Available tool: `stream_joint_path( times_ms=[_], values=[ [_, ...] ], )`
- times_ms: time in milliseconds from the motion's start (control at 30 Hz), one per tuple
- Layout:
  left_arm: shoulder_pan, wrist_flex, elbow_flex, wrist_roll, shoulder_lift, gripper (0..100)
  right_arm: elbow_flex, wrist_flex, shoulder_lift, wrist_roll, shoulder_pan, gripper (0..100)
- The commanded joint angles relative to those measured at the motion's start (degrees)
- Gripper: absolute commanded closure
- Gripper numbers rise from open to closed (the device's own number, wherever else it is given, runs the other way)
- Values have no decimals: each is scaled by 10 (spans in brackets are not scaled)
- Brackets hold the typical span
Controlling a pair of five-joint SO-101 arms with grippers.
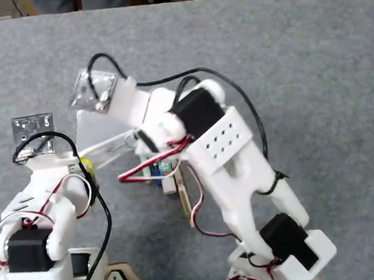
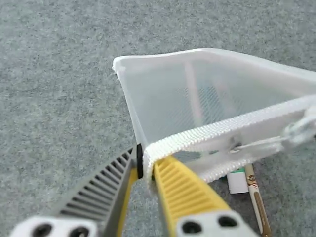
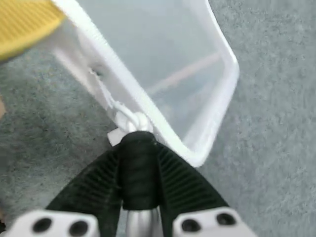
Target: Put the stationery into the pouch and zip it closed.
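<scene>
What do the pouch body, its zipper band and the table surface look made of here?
The pouch looks like translucent frosted plastic, probably semi-stiff film; shapes show dimly through it. The zipper band looks like white woven fabric tape, since its weave ribs are visible. The table has a grey felt or carpet-like covering, matte and fuzzy-textured.

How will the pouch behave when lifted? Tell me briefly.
Probably semi-stiff: the pouch is see-through sheet that keeps its boxy shape. Likely light: the left gripper pinching one zipper end seems to hold it tilted up. Its woven zipper tape should resist slipping.
</scene>
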Motion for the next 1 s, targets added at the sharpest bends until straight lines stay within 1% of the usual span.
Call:
stream_joint_path(
  times_ms=[0,467,800,967],
  values=[
    [-2,-3,-29,2,-1,971,-15,-6,-25,-4,44,986],
    [-2,-3,-28,2,-1,971,-13,-5,-28,-4,109,986],
    [-1,-3,-24,2,-1,971,35,-7,-29,-4,116,986],
    [-1,-3,-23,2,-1,971,34,-9,-29,-1,157,986]
  ],
)
